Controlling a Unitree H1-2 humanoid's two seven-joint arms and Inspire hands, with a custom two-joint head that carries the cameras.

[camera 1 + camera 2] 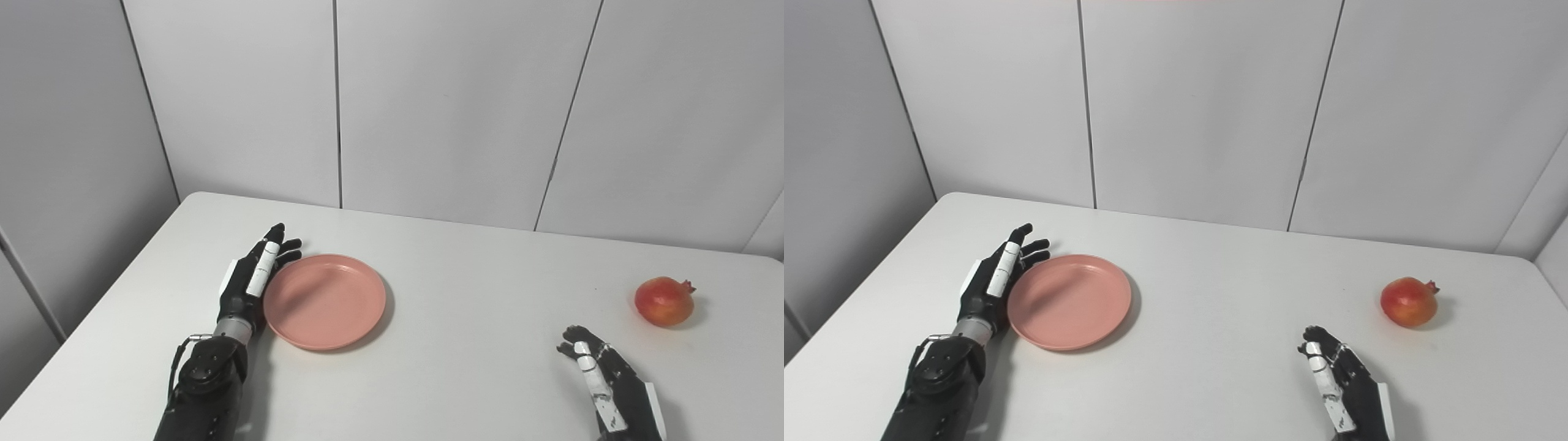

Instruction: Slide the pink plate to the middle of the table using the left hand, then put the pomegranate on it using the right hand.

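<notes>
The pink plate (324,300) lies flat on the white table (465,282), left of centre, with nothing on it. My left hand (254,275) stands on edge against the plate's left rim, fingers stretched out and apart, holding nothing. A red pomegranate (664,301) sits on the table at the right, its crown pointing right. My right hand (597,373) rests near the front right, below and left of the fruit and clear of it, fingers loosely curled and empty.
Grey wall panels (453,104) stand right behind the table's far edge. The table's left edge runs diagonally just left of my left arm (202,386). Bare tabletop stretches between the plate and the pomegranate.
</notes>
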